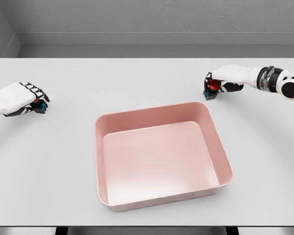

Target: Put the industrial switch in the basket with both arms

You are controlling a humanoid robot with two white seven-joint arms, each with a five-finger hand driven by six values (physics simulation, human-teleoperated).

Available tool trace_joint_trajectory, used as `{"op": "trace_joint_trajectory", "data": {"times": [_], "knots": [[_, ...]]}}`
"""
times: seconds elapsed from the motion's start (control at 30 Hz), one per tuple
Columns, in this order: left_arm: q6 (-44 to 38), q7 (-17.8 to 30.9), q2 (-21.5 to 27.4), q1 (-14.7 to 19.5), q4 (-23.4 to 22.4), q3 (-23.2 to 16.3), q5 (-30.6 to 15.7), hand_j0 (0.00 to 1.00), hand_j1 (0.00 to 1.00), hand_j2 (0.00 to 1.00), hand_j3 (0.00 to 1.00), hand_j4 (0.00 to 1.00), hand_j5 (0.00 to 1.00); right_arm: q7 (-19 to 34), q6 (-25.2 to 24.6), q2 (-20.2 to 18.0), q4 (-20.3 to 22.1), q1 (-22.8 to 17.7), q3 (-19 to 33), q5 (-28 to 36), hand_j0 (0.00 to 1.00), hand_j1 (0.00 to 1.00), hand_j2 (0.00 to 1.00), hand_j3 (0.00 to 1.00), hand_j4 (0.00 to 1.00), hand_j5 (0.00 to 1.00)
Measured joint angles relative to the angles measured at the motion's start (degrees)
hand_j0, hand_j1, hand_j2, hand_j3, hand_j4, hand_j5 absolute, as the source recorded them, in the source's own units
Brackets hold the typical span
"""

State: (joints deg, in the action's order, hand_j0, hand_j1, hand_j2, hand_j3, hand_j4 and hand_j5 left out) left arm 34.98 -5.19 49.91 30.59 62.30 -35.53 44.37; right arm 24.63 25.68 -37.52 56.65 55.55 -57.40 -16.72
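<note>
Nearest us, the pink basket [162, 156] sits empty mid-counter [137, 78], reachable from both sides. Our left hand [24, 98] clasps one industrial switch [38, 105] (red-topped, mostly hidden); farther off, our right hand [223, 81] clasps another switch [213, 88], the left one well apart from the basket, the right one close by its far right corner.

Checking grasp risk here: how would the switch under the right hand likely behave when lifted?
The switch looks small and blocky, so probably stiff and light. Its rounded red top may slip under the right hand. Sitting low on the table, it seems unlikely to tip.
</note>
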Motion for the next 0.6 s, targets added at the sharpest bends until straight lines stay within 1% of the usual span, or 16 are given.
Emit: {"op": "trace_joint_trajectory", "data": {"times": [0.03,0.1,0.4,0.6], "knots": [[0.00,-0.04,0.06,0.00,0.24,0.01,-0.08,0.44,0.44,0.44,0.44,0.44,0.44,0.06,0.61,-0.10,0.07,0.53,0.03,0.05,0.42,0.42,0.42,0.42,0.42,0.42],[0.00,-0.08,0.18,-0.09,1.66,0.05,-0.14,0.44,0.44,0.44,0.44,0.44,0.44,0.11,1.56,-0.50,0.44,0.62,0.06,0.13,0.42,0.42,0.42,0.42,0.42,0.42],[0.01,-0.11,4.07,-0.53,13.91,0.48,-2.32,0.42,0.42,0.42,0.42,0.42,0.42,0.63,4.49,-3.85,3.90,2.28,0.01,0.46,0.41,0.41,0.41,0.41,0.41,0.41],[0.01,-0.16,4.91,-0.70,21.70,0.59,-3.34,0.42,0.42,0.42,0.42,0.42,0.42,0.98,6.51,-5.63,6.12,2.73,0.01,0.81,0.41,0.41,0.41,0.41,0.41,0.41]]}}
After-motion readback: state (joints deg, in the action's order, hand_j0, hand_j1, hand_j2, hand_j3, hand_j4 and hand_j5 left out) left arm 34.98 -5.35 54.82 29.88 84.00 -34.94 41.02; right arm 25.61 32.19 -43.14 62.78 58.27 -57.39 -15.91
